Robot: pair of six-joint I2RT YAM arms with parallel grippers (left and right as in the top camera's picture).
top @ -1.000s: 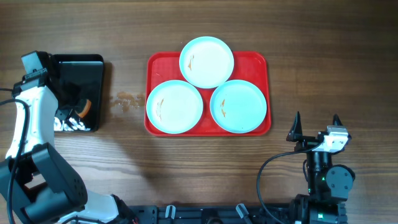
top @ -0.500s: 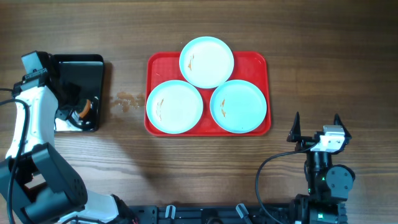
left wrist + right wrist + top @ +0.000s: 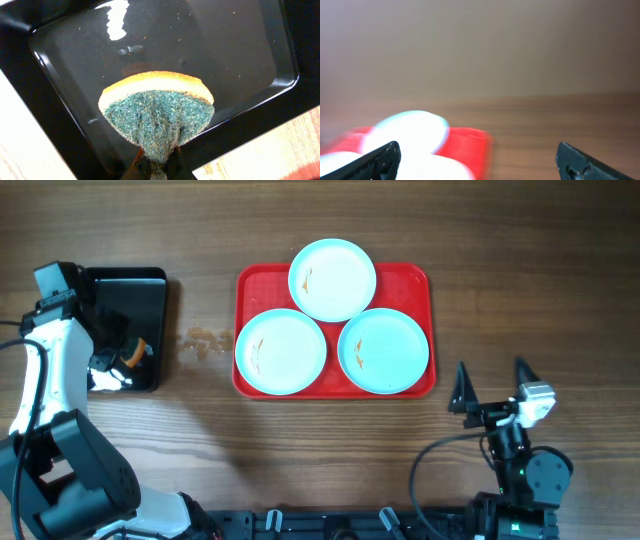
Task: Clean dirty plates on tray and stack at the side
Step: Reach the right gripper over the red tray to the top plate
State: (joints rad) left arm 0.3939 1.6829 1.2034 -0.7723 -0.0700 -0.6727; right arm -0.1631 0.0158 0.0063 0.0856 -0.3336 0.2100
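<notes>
Left wrist view: my left claw (image 3: 157,161) pinches a green sponge (image 3: 157,114) over the black tray (image 3: 240,60); my right claw (image 3: 490,382) hangs spread near the red tray (image 3: 412,278).

The black two-finger right gripper (image 3: 490,367) is swinging left, nearer the flat red plastic tray (image 3: 415,280). The left gripper (image 3: 156,162), pinching a green-and-yellow scouring sponge (image 3: 157,110), seems to be shifting slightly over the deep black tray (image 3: 240,60).

I take this for a robotics lab bench: a plain brown wood-grain worktop (image 3: 520,240), a black cable (image 3: 418,465) looping beside my right hand (image 3: 490,388), and a black mounting rail (image 3: 330,525) behind it.
</notes>
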